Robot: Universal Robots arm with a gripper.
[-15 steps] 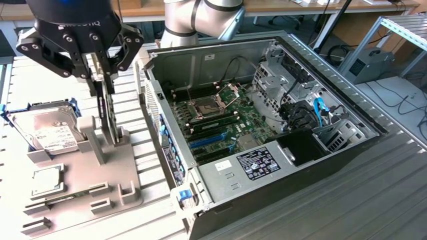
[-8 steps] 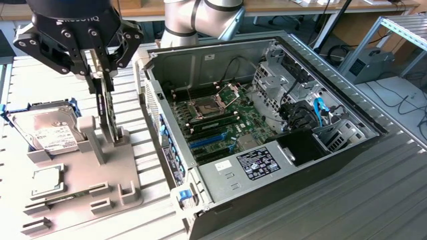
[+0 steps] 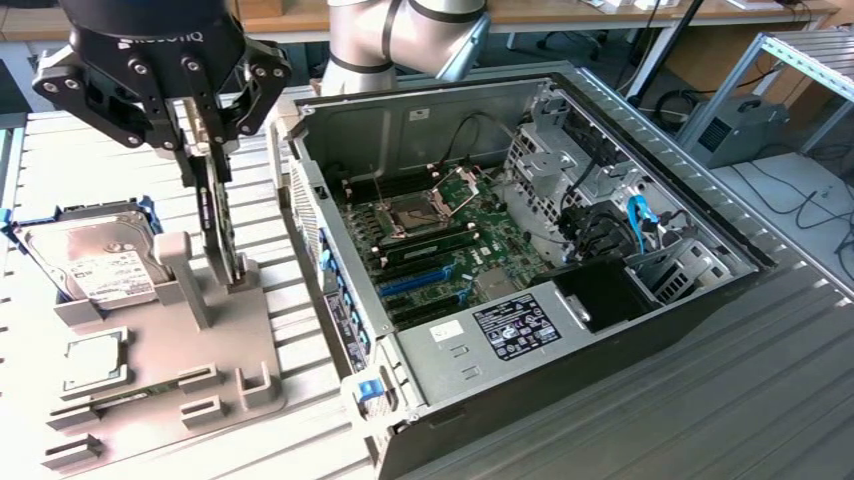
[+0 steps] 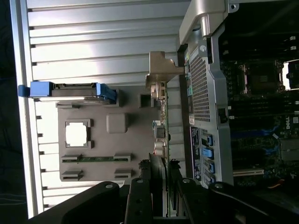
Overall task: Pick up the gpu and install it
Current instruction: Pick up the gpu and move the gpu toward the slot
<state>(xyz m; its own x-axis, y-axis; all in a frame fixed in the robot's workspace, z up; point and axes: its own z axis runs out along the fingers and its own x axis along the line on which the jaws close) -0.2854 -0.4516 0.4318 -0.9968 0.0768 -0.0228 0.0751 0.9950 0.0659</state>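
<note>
In the exterior view the claw (image 3: 203, 135) clamps the top edge of the gpu (image 3: 222, 220), which hangs upright above the grey holder (image 3: 200, 330) beside the computer case (image 3: 601, 380); the wrist view shows the gpu (image 4: 161, 121) edge-on between the fingers (image 4: 140, 198), likely light, stiff and fragile, best held by its bare edges.

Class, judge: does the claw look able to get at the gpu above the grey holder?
Likely yes: the claw sits at the top edge of the upright gpu, nothing between; hard drive and computer case stand clear on either side.
</note>
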